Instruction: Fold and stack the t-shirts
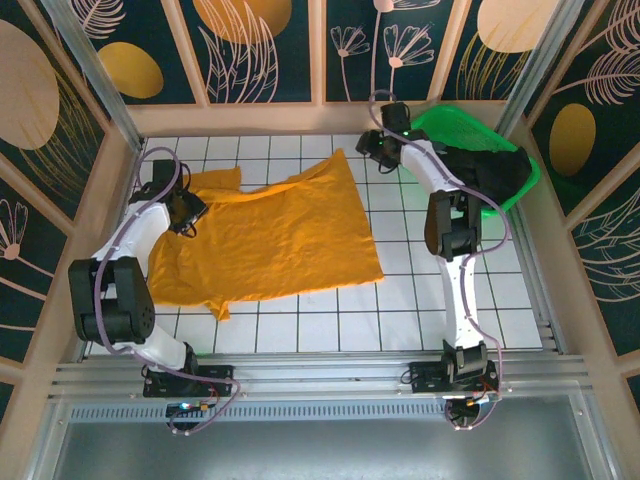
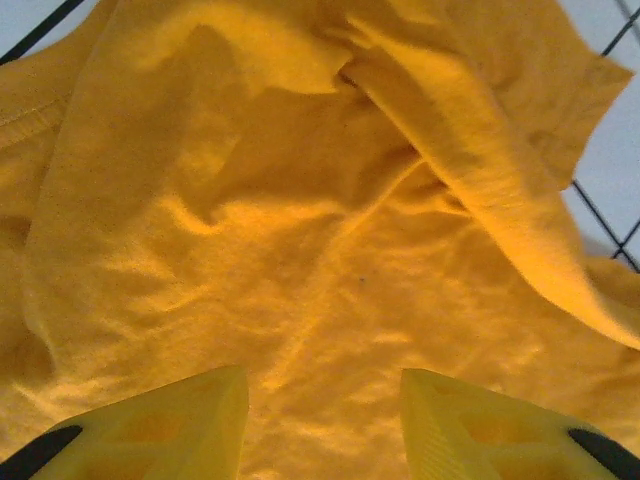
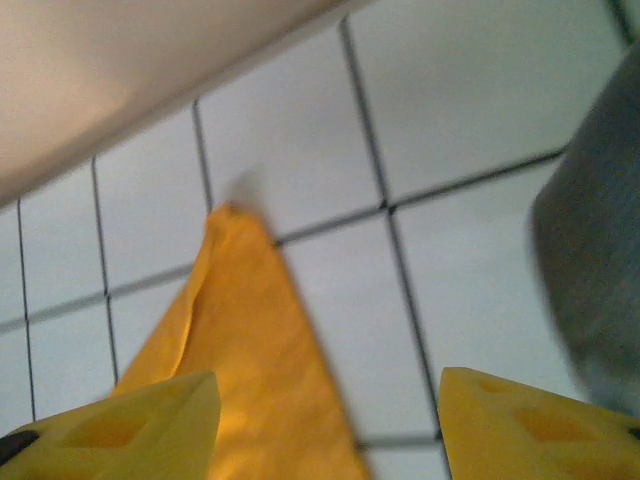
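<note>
The mustard-orange t-shirt (image 1: 270, 235) lies spread and rumpled over the white tiles, one corner pointing toward the back wall (image 1: 343, 157). My left gripper (image 1: 188, 212) hovers over its left part, near a sleeve. In the left wrist view it is open (image 2: 325, 430), with wrinkled orange cloth (image 2: 300, 250) under the gap. My right gripper (image 1: 376, 150) is open (image 3: 330, 430) over bare tiles just right of the shirt's pointed back corner (image 3: 250, 330). The black t-shirt (image 1: 492, 170) lies bunched in the green basket. A blurred grey shape (image 3: 595, 270) sits at the right edge of the right wrist view; what it is I cannot tell.
The green mesh basket (image 1: 450, 120) stands in the back right corner, next to the right arm. Beige frame walls (image 1: 130, 170) close in the tiled table on the left, back and right. Bare tiles (image 1: 400, 300) lie in front of and to the right of the orange shirt.
</note>
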You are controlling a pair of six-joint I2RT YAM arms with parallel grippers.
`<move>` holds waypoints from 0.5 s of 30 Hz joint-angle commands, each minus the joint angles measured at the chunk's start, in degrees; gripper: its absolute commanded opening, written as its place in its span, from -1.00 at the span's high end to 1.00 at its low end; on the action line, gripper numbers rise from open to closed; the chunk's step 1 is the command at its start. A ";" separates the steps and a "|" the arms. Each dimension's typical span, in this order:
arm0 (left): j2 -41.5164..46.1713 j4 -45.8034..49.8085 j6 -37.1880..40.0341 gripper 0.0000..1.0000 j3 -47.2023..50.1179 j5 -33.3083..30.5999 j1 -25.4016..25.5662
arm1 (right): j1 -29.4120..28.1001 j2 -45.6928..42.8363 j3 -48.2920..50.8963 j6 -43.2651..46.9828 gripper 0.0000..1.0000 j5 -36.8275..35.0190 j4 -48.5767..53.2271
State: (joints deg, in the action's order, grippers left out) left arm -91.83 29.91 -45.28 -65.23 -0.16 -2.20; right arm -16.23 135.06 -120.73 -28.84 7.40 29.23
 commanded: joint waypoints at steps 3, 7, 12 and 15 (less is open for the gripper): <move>-5.39 0.72 2.42 0.18 0.31 -1.12 -0.03 | -7.93 -16.92 15.04 2.04 -0.25 -2.57 -2.97; -10.52 -0.96 3.00 0.22 -0.42 1.51 0.16 | -13.20 -21.82 27.99 0.00 -0.22 0.69 -6.76; -15.86 -2.19 3.78 0.25 -2.32 3.29 2.25 | -15.81 -19.85 35.78 -3.50 -0.13 5.20 -11.07; -18.58 -3.51 3.81 0.25 -3.04 4.89 3.91 | -15.41 -16.97 36.57 -4.26 -0.05 4.05 -10.36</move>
State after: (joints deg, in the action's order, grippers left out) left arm -107.42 28.18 -42.63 -66.96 1.91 0.08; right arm -32.58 115.39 -85.49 -31.05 11.03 19.88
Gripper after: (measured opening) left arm 0.374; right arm 0.529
